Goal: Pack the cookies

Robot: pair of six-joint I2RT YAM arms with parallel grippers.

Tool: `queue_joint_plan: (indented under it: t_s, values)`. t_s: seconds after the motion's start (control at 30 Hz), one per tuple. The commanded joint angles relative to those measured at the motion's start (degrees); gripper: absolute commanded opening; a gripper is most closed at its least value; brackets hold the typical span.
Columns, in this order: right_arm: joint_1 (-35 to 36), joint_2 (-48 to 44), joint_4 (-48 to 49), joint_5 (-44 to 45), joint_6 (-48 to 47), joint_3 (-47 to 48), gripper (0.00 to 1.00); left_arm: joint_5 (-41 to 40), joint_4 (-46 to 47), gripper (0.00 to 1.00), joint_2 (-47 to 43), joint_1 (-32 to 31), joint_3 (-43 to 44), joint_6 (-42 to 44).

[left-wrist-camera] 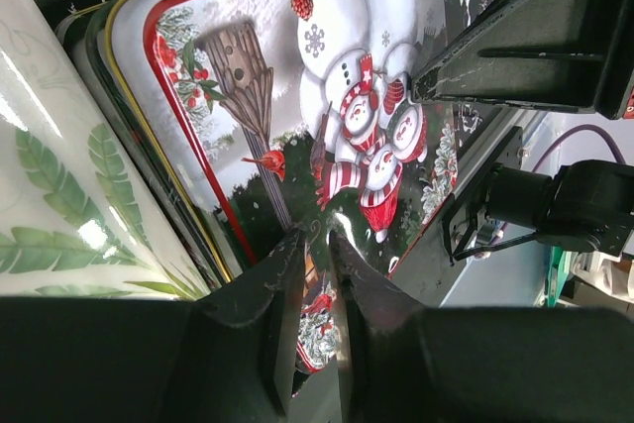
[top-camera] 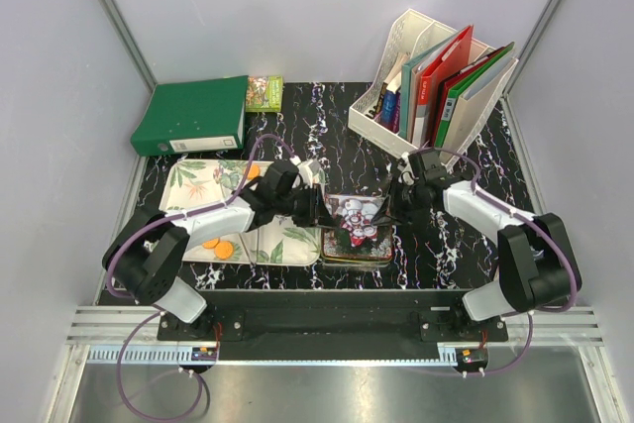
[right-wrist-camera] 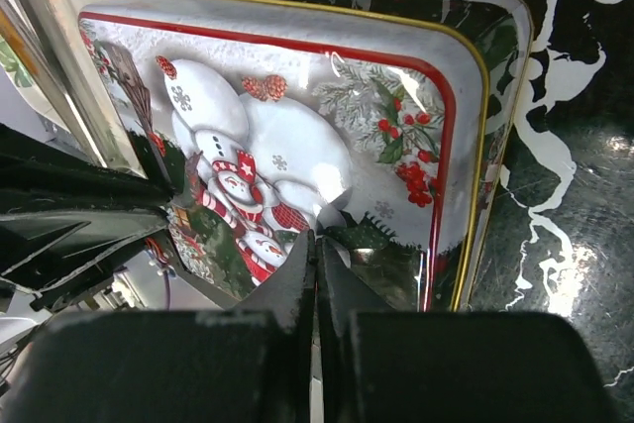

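**A:** What sits nearest on the worktop [top-camera: 441,257]?

**B:** A leaf-patterned tray [top-camera: 188,185] on the left. Just beside it on the right is a tin [top-camera: 362,237] with snowmen on its lid, and the lid is on.

**A:** And the cookies [top-camera: 225,250]?

**B:** Two orange ones lie side by side at the tray's near edge. Another orange one [top-camera: 253,171] is farther back on the tray, next to the left arm [top-camera: 223,213]. None are in the tin that I can see.

**A:** The jaws?

**B:** Both arms reach in over the tin lid. The left arm's jaws show a narrow slit with nothing between them. The right arm [top-camera: 475,207] has its jaws pressed fully together, holding nothing, tips just above the lid.

**A:** Farther back?

**B:** A green binder [top-camera: 193,116] lies flat at the far left with a small packet [top-camera: 264,93] beside it. At the far right, a white file rack [top-camera: 396,56] holds red and green folders.
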Motion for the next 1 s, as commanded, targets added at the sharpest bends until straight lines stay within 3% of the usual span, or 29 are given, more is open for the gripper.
queue_joint_plan:
  t_s: [0.0, 0.23, 0.37, 0.63, 0.97]
  values:
    - [-0.07, -1.45, 1.34, 1.17, -0.21, -0.16, 0.00, -3.53, -6.23, 0.23, 2.23, 0.45, -3.16, 1.89]
    - [0.02, -7.79, 7.76, -5.14, 2.06, 0.11, 0.00, -3.71, -6.49, 0.23, 2.59, 0.45, -2.89, 2.15]
    - [1.34, -2.88, 9.88, -10.94, 2.43, -1.21, 0.00, -3.79, -6.49, 0.22, 2.67, 0.45, -2.89, 2.06]
    - [3.98, 8.47, 8.29, -11.31, 1.81, -3.23, 0.00, -4.58, -7.90, 0.23, 1.71, 0.45, -2.28, 2.50]
    - [4.07, -1.80, 8.29, -6.92, 3.65, 2.38, 0.00, -7.30, -13.25, 0.23, -2.95, 0.89, 0.62, 4.70]
